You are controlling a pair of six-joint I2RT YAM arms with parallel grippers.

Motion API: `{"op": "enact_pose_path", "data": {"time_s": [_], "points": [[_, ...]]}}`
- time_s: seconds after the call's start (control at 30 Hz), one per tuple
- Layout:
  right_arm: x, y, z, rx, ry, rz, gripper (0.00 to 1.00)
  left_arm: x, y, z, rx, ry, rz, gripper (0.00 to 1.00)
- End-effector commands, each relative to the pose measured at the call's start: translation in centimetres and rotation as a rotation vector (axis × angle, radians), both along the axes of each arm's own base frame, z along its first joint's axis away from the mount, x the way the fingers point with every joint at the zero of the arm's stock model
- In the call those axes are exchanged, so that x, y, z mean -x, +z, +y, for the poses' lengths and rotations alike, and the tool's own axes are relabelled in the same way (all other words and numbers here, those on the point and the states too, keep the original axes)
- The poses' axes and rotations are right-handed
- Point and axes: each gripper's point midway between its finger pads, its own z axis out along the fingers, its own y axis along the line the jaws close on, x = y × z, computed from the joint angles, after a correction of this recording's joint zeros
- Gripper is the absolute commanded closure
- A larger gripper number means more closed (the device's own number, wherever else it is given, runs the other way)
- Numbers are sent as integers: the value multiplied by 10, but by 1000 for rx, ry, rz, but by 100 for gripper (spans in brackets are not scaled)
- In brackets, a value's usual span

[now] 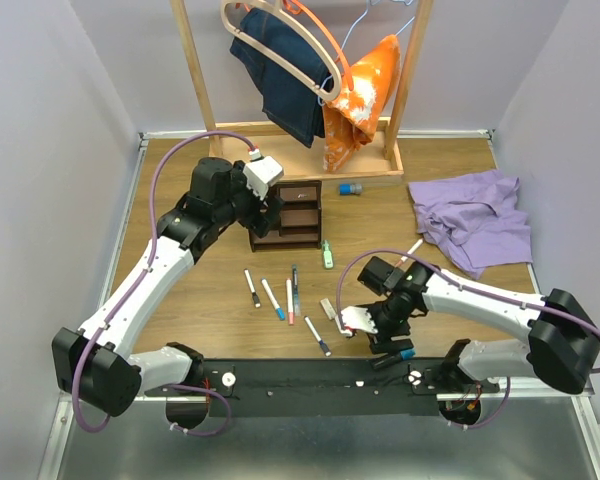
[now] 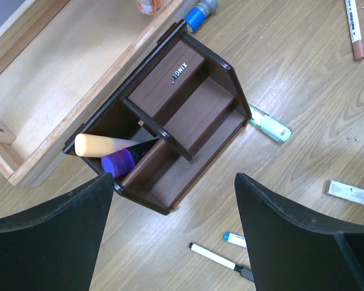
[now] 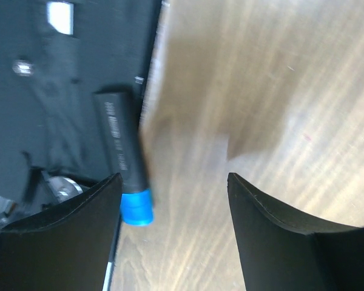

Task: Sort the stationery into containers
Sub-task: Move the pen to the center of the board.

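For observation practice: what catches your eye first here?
A rack of bright clothes stands at the back. The open left gripper hangs over the dark organizer mid-table, loose pens before it; the right gripper hovers over a blue-capped marker at the near edge.

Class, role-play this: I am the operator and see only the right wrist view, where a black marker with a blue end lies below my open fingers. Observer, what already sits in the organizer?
Observer: One compartment of the organizer holds a purple highlighter and a yellowish tube.
Operator: Where is the other arm?
Observer: The left gripper hangs open right above the organizer.
Operator: What lies loose nearest me?
Observer: A black-tipped white pen and a small eraser block, both just to the left of the right gripper.
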Motion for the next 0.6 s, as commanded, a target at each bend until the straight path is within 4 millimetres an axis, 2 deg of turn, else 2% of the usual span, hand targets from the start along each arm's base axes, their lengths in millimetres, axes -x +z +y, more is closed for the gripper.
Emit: {"op": "enact_pose_path", "data": {"time_s": [0.0, 0.17, 0.27, 0.43, 0.47, 0.5, 0.57], "points": [[-17, 0, -7, 72, -5, -143, 23, -1, 13, 6, 19, 27, -36, 10], [-2, 3, 3, 62, 60, -170, 21, -3, 13, 10, 19, 42, -40, 10], [1, 5, 4, 77, 84, -154, 20, -2, 11, 13, 14, 47, -38, 11], [19, 6, 0, 111, 124, -79, 17, -2, 9, 19, 21, 67, -34, 11], [22, 5, 1, 119, 140, -80, 6, -2, 7, 20, 21, 72, -31, 10], [20, 5, 2, 124, 125, -98, 0, -2, 8, 20, 25, 73, -30, 11], [21, 2, 2, 138, 128, -105, 0, -2, 8, 22, 24, 78, -29, 11]]}}
